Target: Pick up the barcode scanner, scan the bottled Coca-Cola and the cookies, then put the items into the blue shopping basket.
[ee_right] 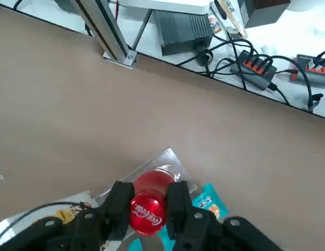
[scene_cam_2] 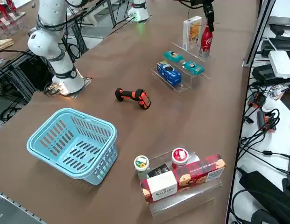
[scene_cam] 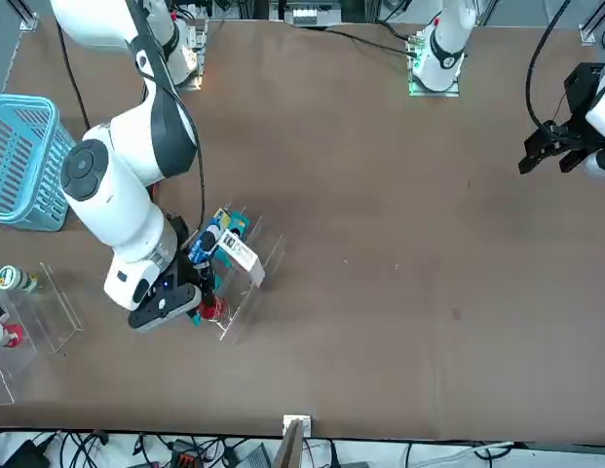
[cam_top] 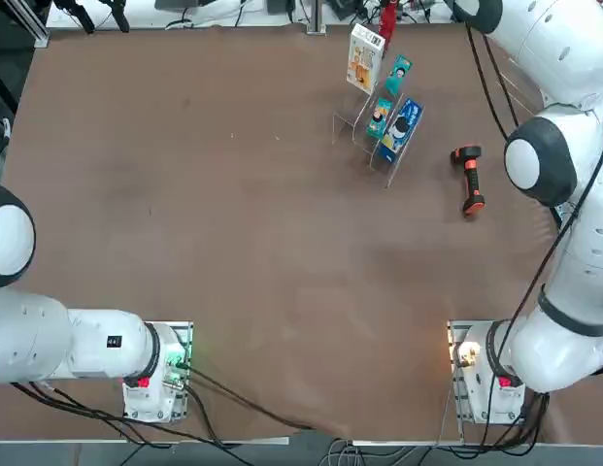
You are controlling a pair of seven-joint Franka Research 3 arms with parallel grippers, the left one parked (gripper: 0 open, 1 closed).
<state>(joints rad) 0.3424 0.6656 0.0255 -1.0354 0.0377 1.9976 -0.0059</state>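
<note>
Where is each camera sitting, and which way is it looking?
Top: overhead, looking down; arm bases at the bottom, barcode scanner lying on the table.
Front: across the table, facing the robot; right arm bent over the rack.
Right side: raised at the robot's right, looking diagonally over the blue shopping basket.
Right wrist: on the arm, showing the right gripper shut on the bottled Coca-Cola.
Shared: side and wrist views both show the bottle.

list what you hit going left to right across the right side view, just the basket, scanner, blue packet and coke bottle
blue shopping basket → barcode scanner → blue packet → Coca-Cola bottle, with the right gripper shut on its cap.
</note>
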